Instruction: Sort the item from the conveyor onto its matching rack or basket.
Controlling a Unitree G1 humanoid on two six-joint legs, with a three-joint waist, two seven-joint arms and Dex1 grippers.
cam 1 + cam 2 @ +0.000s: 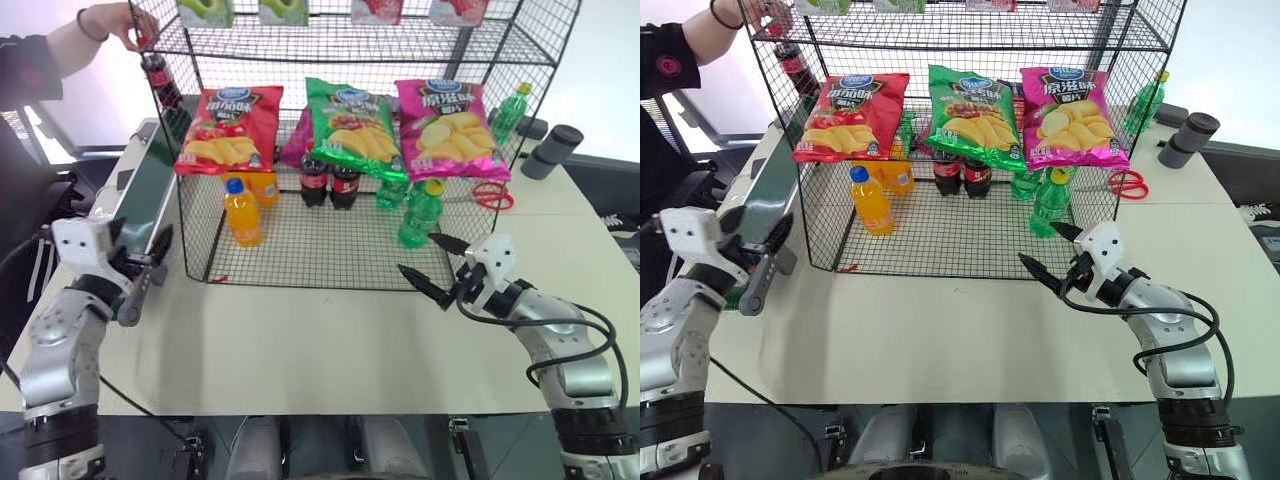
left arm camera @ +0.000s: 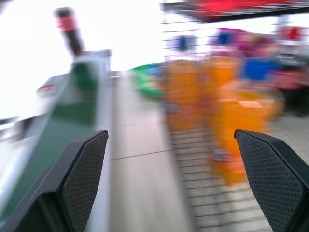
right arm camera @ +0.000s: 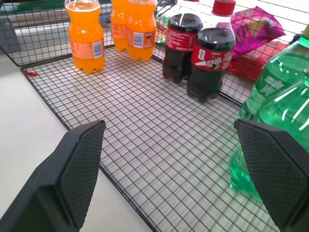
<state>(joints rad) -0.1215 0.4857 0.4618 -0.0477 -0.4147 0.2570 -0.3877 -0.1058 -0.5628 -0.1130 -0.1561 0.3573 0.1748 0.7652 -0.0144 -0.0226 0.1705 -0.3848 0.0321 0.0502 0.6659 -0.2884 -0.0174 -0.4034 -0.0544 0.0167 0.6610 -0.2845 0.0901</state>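
at the far left corner of the black wire rack (image 1: 300, 255), a person's hand (image 1: 130, 25) holds a small cola bottle (image 1: 160, 80) by its red cap, above the far end of the dark-green conveyor (image 1: 150, 190). the bottle hangs tilted just outside the rack's left side; whether it touches the belt cannot be told. the conveyor runs along the rack's left side on a pale table (image 1: 300, 340).

inside the rack, on its grid floor, orange soda bottles (image 1: 243, 212) with blue caps stand toward the left. two cola bottles (image 1: 330, 185) stand side by side near the middle, at the back. green bottles (image 1: 420, 215) with yellow caps stand toward the right. three crisp bags hang from the tier above: a red bag (image 1: 228, 128) on the left, a green bag (image 1: 350, 125) in the middle, a pink bag (image 1: 450, 128) on the right. red scissors (image 1: 492, 195) lie on the table just right of the rack.

the left gripper (image 1: 145, 272) hovers just left of the rack's near left corner, beside the conveyor's near end, its two black fingers spread wide with nothing between them. the right gripper (image 1: 432, 265) hovers at the rack's open near edge, by its right corner, close to the nearest green bottle, its fingers also spread wide and empty.
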